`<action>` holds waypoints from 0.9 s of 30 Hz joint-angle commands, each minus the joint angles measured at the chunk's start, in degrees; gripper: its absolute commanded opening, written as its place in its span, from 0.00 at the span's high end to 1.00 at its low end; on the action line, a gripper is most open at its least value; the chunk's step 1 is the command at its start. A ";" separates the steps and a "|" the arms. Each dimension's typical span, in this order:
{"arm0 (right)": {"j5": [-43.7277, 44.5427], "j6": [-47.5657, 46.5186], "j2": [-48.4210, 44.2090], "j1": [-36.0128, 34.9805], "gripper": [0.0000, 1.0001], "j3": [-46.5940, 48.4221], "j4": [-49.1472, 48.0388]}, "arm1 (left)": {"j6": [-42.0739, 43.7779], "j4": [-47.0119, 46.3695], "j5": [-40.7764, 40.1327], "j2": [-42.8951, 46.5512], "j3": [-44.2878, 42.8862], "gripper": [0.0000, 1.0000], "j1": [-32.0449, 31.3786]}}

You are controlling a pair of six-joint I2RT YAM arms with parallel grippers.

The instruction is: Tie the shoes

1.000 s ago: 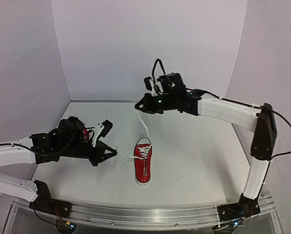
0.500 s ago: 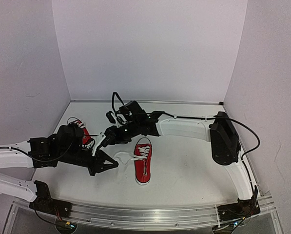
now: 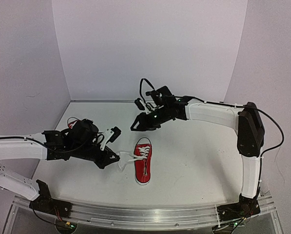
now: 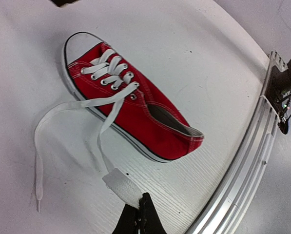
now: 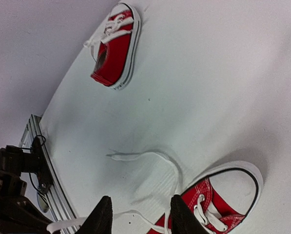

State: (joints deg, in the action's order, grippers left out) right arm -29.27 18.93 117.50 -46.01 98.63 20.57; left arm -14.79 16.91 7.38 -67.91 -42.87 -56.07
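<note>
While left hand (image 4: 138, 209) pinches lace (image 4: 118, 183) end of centre shoe (image 4: 130, 112), right hand (image 5: 140, 214) hovers nearby, part-open, empty. Second shoe (image 5: 117, 46) near bench (image 3: 194, 161) edge; open room on the right.

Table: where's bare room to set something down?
Free: the right half of the table, from the middle shoe across to the right arm's base. Crowded: left of that shoe, where its lace sprawls, the left gripper pinches it, the right gripper hovers, and the second shoe sits far-left.
</note>
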 commanded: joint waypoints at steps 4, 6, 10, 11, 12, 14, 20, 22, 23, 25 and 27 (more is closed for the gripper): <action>0.93 -11.72 4.61 -2.51 0.71 4.24 14.24 | 1.00 -5.36 5.09 0.78 2.75 1.00 3.14; 1.34 -12.97 6.46 -3.09 0.72 6.00 16.25 | 1.20 -5.63 5.43 1.36 3.57 1.00 3.16; 4.08 -14.21 10.05 -4.34 0.72 9.22 19.50 | 0.99 -6.62 5.88 1.68 4.79 1.00 3.16; 4.86 -14.39 10.96 -4.50 0.73 10.02 20.25 | 0.90 -6.80 5.77 1.69 5.02 1.00 3.16; 5.43 -14.57 11.72 -4.65 0.74 10.70 20.87 | 0.77 -7.02 5.62 1.74 5.21 1.00 3.16; 6.24 -14.85 12.84 -4.92 0.74 11.22 21.37 | 0.62 -7.59 5.45 2.01 5.67 1.00 3.16; 7.48 -15.56 14.03 -5.56 0.72 11.52 22.14 | 0.55 -8.36 4.81 1.58 5.79 1.00 3.16; 7.79 -15.84 14.66 -5.67 0.71 11.76 22.47 | 0.55 -8.64 4.55 1.47 5.55 1.00 3.16; 7.79 -16.08 14.91 -5.78 0.72 11.90 22.61 | 0.55 -8.73 4.33 1.43 5.42 1.00 3.16; 7.79 -16.53 15.38 -6.06 0.74 12.14 23.06 | 0.50 -8.73 3.35 1.53 5.11 1.00 3.16; 7.49 -17.05 15.41 -6.29 0.77 12.18 23.34 | 0.22 -8.96 2.44 1.74 4.99 1.00 3.20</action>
State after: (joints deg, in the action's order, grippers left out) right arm -22.83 3.80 131.79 -51.52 108.63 41.96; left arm -14.77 10.37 11.72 -67.35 -36.99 -53.06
